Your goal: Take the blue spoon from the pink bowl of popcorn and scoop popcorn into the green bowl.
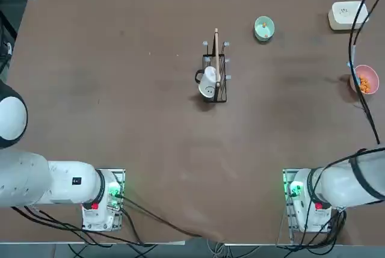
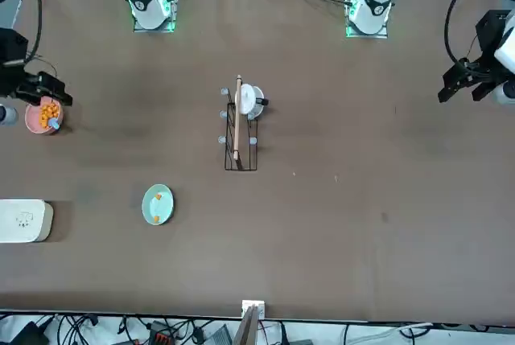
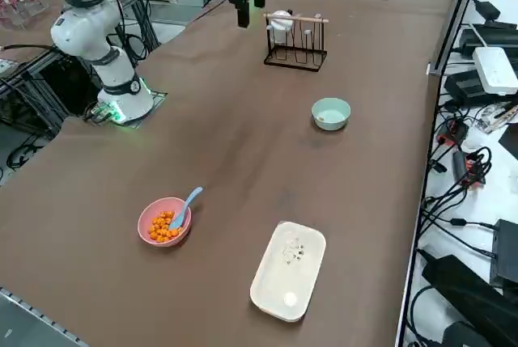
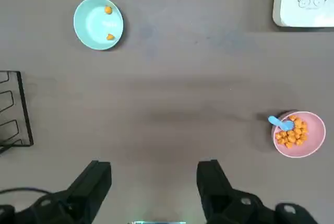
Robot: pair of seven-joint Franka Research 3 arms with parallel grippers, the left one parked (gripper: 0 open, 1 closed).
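Note:
The pink bowl [image 4: 300, 153] sits near the table's right edge, filled with orange popcorn [image 4: 293, 133]. The blue spoon [image 4: 282, 124] rests in it, its handle leaning over the rim [image 3: 188, 204]. The green bowl [image 4: 94, 28] stands farther out on the table [image 1: 264, 33] with two kernels [image 4: 108, 10] inside. My right gripper [image 4: 154, 174] hangs high above the table, open and holding nothing. It is on the robot's side of the pink bowl and apart from both bowls. In the front view the gripper [image 2: 44, 88] shows just beside the pink bowl [image 2: 32, 120].
A black wire rack [image 1: 220, 80] at mid-table holds a white mug [image 1: 208, 83] and a long wooden stick [image 1: 216, 50]. A cream rounded-square box [image 1: 346, 14] lies at the far right, beyond the pink bowl. Bare brown tabletop lies between the bowls.

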